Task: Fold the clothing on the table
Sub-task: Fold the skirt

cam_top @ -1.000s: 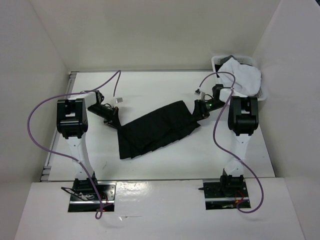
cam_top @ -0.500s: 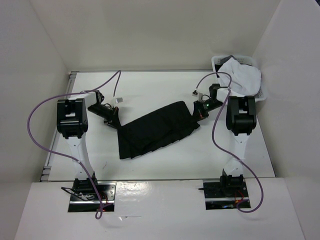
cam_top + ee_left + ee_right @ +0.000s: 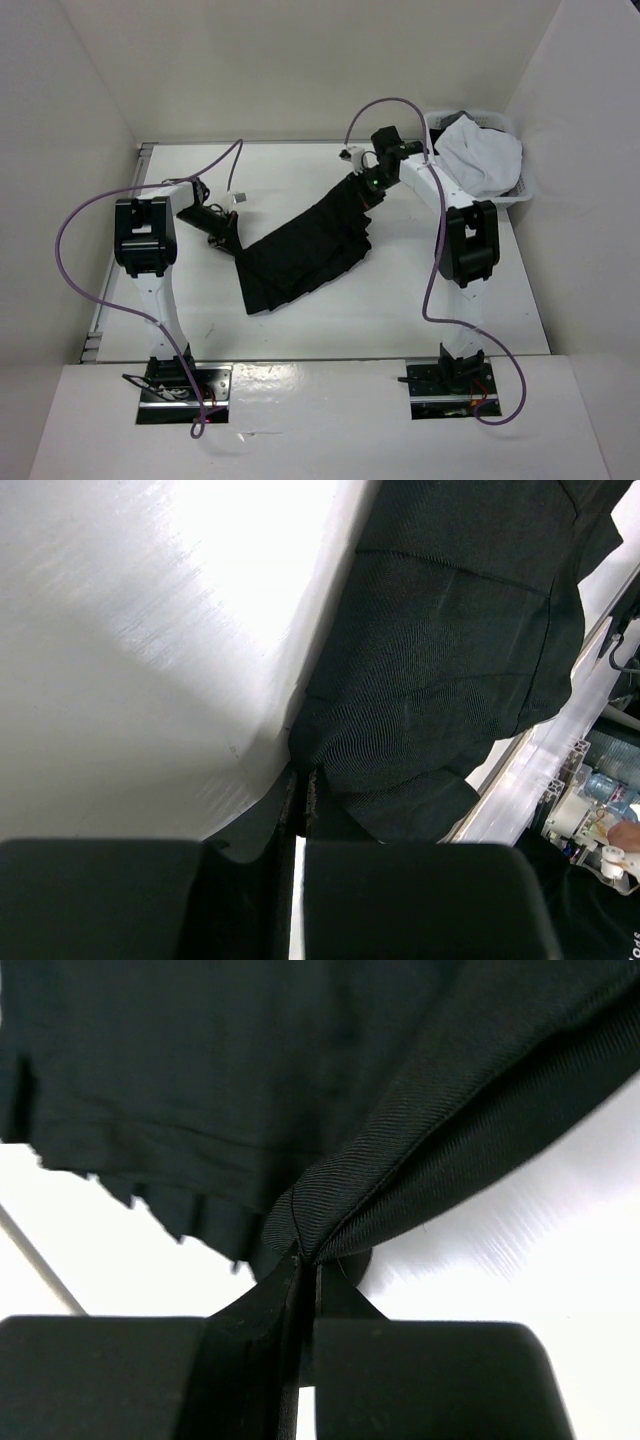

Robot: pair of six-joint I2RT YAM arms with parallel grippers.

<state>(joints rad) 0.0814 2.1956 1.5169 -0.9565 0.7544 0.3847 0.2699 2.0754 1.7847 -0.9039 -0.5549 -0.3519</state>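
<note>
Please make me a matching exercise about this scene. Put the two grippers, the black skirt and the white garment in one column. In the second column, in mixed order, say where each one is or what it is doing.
Column 1
1. left gripper
2. right gripper
3. black skirt
4. white garment

Column 2
a. lying in the basket at the far right corner of the table
b. shut on the skirt's end nearest the basket
c. stretched across the middle of the table
d. shut on the skirt's left end

Pairs: 1-d, 2-b, 3-c, 4-a
</note>
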